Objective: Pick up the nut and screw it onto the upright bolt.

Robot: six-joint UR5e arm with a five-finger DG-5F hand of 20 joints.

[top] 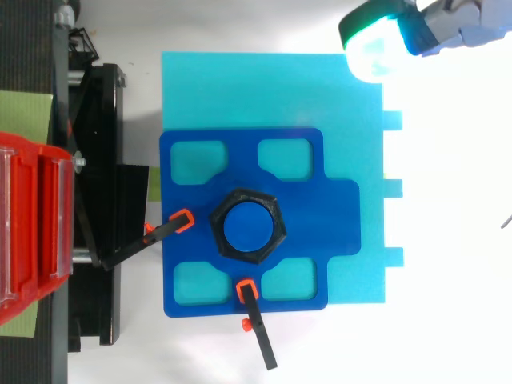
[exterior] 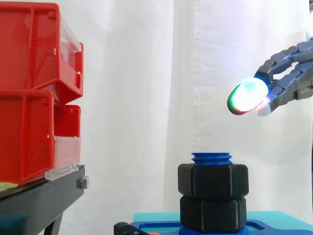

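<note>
A blue upright bolt (exterior: pixel 212 157) (top: pixel 246 226) stands in the middle of a dark blue fixture plate (top: pixel 336 216). A black hex nut (exterior: pixel 212 180) (top: pixel 278 230) sits on the bolt just under its top threads, above a second black hex piece (exterior: pixel 212 213) at the base. My hand (exterior: pixel 288 68) (top: pixel 452 24) hovers above and to the right of the bolt, well apart from it. Its fingers are stretched out and hold nothing, and one fingertip pad (exterior: pixel 247 95) (top: pixel 372 44) glows green and white.
The fixture plate lies on a cyan base board (top: pixel 352 88). Two black clamps with orange tips (top: pixel 180 220) (top: pixel 244 288) press on the fixture plate. Stacked red bins (exterior: pixel 29 98) (top: pixel 32 224) sit on a black stand (exterior: pixel 39 196) at the left.
</note>
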